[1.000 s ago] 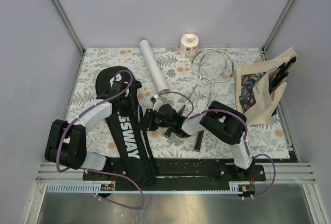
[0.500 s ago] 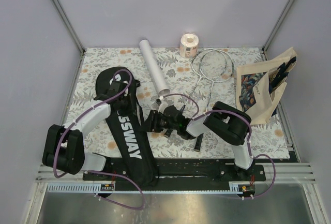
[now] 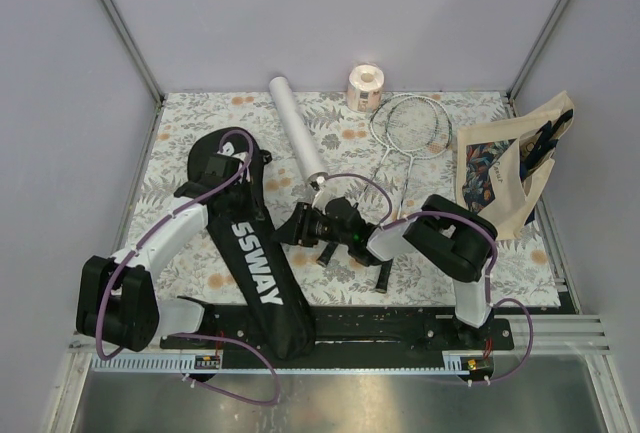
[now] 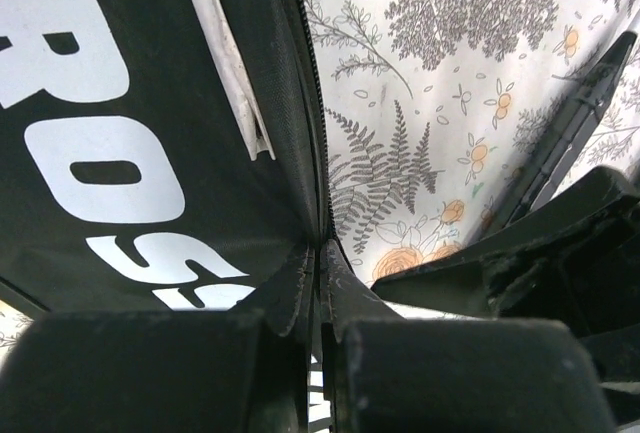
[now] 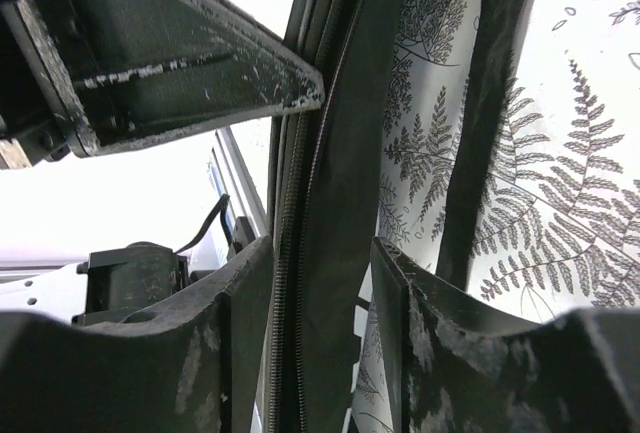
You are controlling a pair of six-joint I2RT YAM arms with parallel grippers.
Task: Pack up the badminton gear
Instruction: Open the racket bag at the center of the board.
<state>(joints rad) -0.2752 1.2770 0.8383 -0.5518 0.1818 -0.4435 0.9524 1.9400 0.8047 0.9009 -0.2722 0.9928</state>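
The long black racket bag (image 3: 262, 273) lies on the flowery surface (image 3: 180, 123). It slants from the far left down to the near edge between the two arms, with its white letters facing up. The left arm bends at its elbow by the near left corner. Its white forearm reaches away and to the right, up to the far end of the bag. The left gripper (image 4: 320, 253) is closed tight, and it pinches the bag's zip edge between its fingers. The right arm bends its elbow on the right side. Its forearm stretches to the left, low over the cloth, to the right edge of the bag near its middle. The right gripper (image 5: 320, 253) has its fingers apart. The zip edge runs between them, and a bit of flowery cloth shows beside one finger. The two rackets (image 3: 410, 128) lie outside the bag. Their round heads are near the far side and their black handles lie under the right arm. The white tube (image 3: 297, 138) lies tilted just beside the far end of the bag. A paper roll (image 3: 365, 86) stands at the far edge. A tote bag (image 3: 495, 178) leans at the right side.
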